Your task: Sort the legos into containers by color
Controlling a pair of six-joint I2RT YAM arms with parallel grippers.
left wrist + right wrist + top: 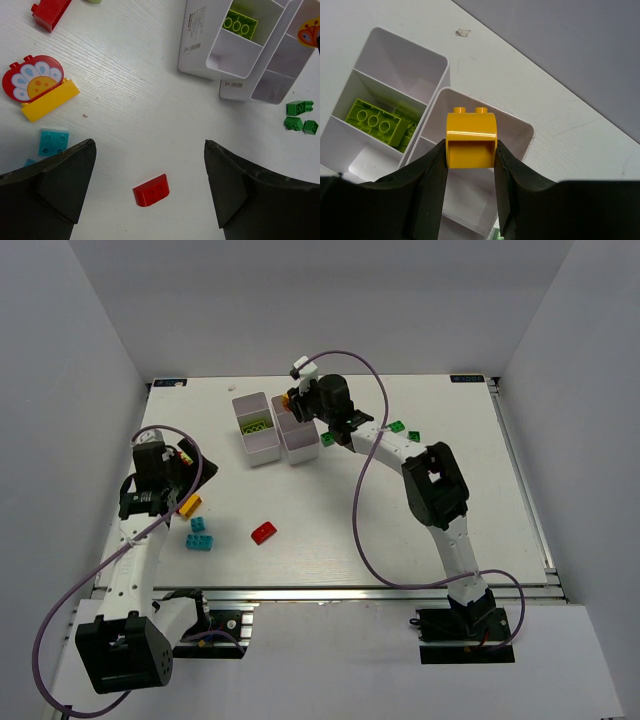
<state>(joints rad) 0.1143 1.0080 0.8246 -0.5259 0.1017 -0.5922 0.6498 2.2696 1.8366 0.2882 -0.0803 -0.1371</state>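
Observation:
My right gripper [293, 403] [470, 150] is shut on a yellow brick [471, 139] and holds it above the far compartment of the right white tray [300, 452] [529, 133]. The left white tray [262, 450] [400, 50] holds lime green bricks [376, 120] [240, 22] in its middle compartment. My left gripper [172, 468] [150, 150] is open and empty above the table. A red brick [264, 532] [151, 190] lies below and between its jaws. Both trays [200, 50] also show in the left wrist view.
Two cyan bricks [199, 534] [53, 142] and an orange brick [190, 505] lie near the left arm. A yellow brick with a red flower piece [49, 100] and another red brick [50, 10] lie at the left. Dark green bricks [405, 430] [299, 115] lie right of the trays.

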